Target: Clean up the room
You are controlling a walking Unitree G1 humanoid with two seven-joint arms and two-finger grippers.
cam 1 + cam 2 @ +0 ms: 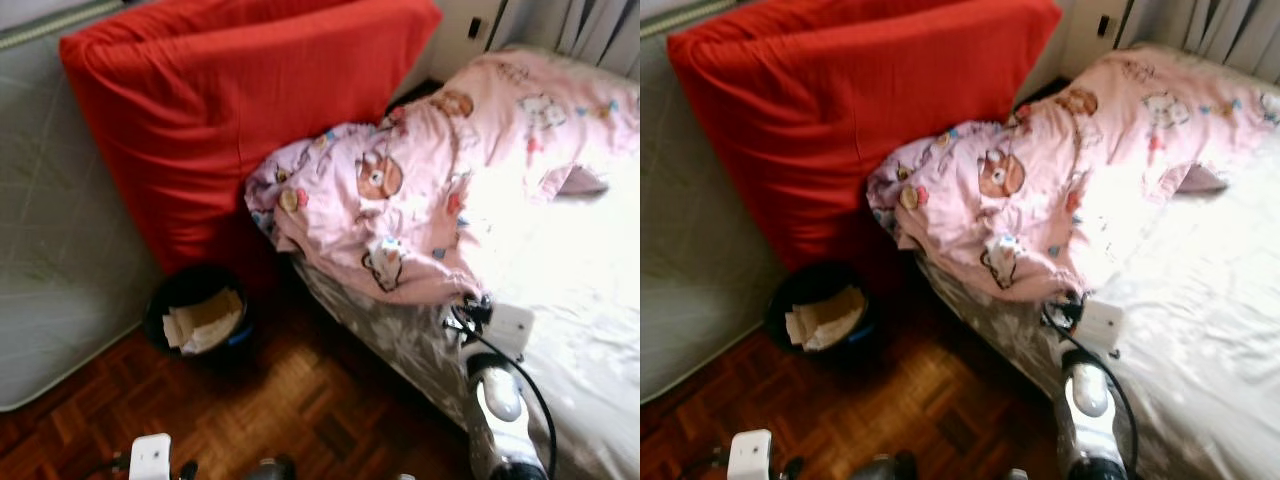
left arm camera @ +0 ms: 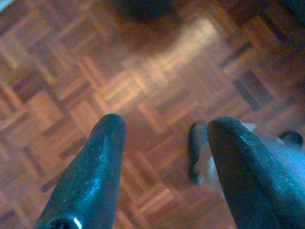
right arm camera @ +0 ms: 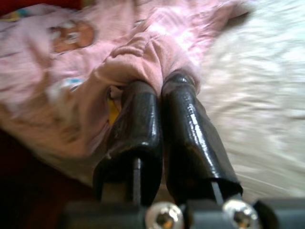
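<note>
A pink blanket printed with cartoon animals lies bunched on the near corner of the bed, which has a white sheet. My right gripper is shut on a fold of the blanket's edge, the fabric pinched between the two black fingers. In the eye views the right arm reaches up from the bottom right to that blanket edge. My left gripper hangs open over the parquet floor, holding nothing.
A big red cushion leans against the wall behind the bed corner. A black bin holding crumpled paper stands on the floor below it. A grey mattress leans at the left. Curtains hang at the far right.
</note>
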